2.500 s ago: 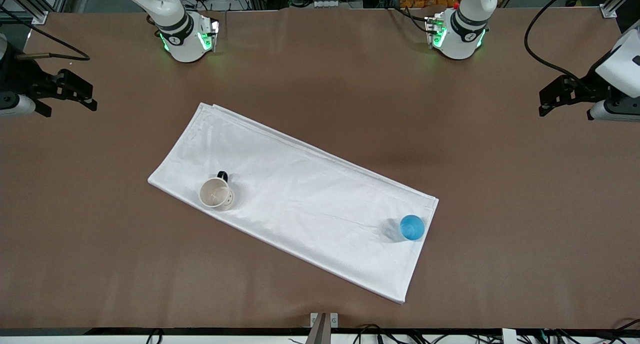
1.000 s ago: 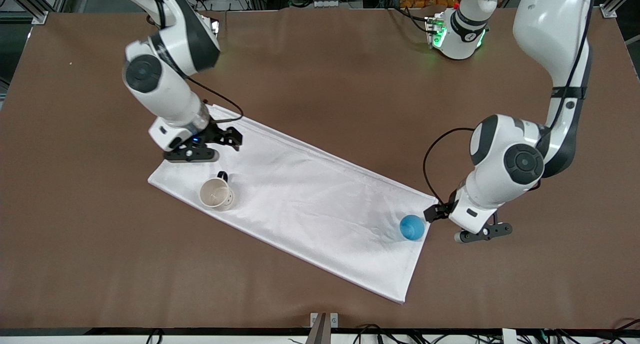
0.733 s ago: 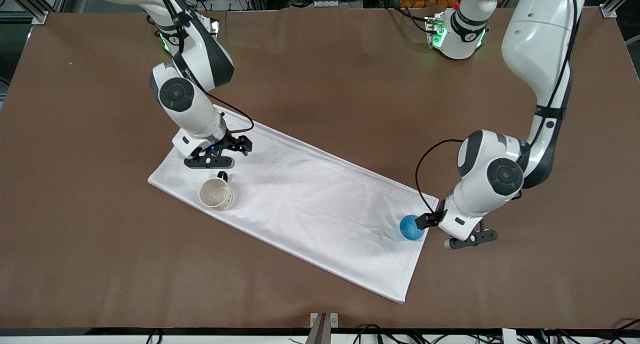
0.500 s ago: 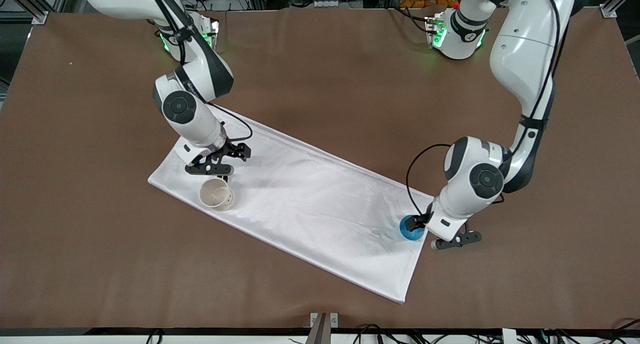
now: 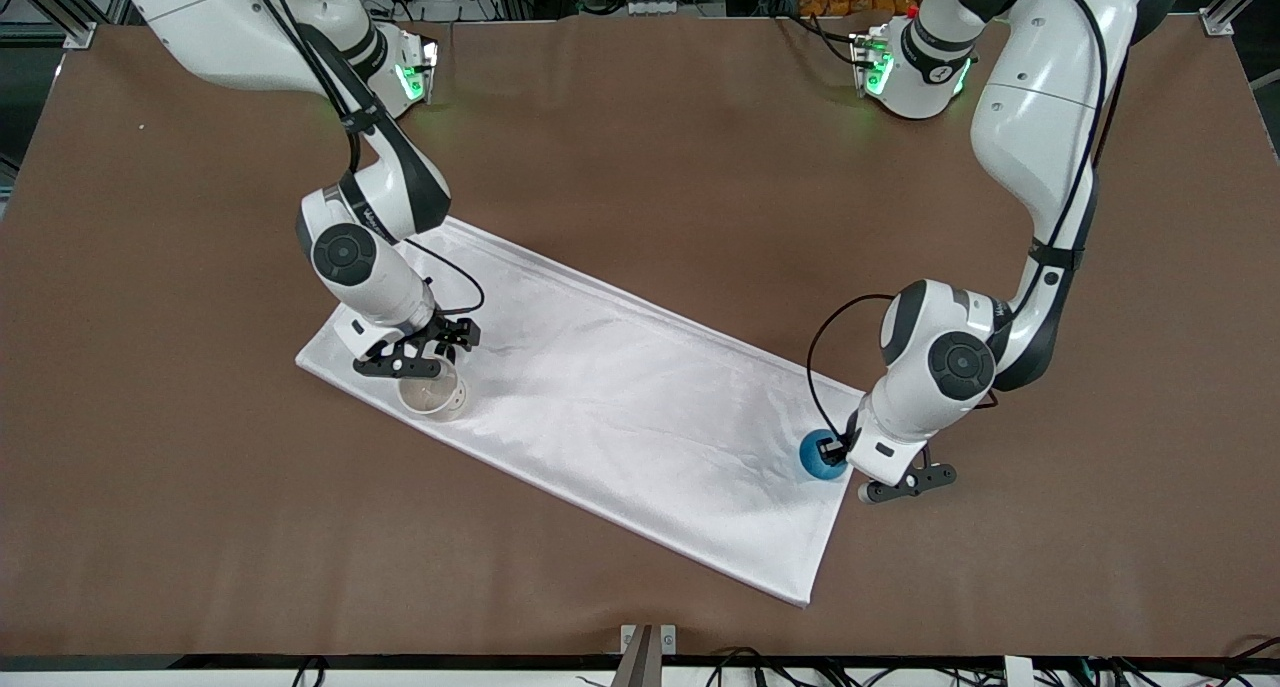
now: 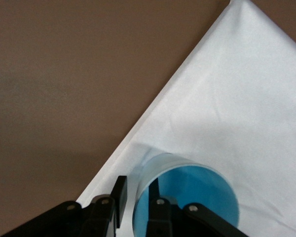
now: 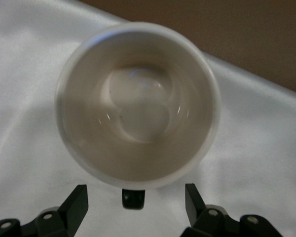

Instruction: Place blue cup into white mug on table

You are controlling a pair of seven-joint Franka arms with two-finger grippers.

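We judge the task barely begun: on the white cloth, our left gripper straddles the blue cup's rim, unclenched, while farther off our right gripper brackets the empty white mug, fingers spread.

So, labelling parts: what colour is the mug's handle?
Black; the handle shows best in the right wrist view.

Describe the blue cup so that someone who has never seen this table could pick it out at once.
On the brown table lies a long white cloth. At its corner toward the left arm's end stands the small round bright-blue handleless cup, with the left gripper straddling its rim. The white mug has a dark handle.
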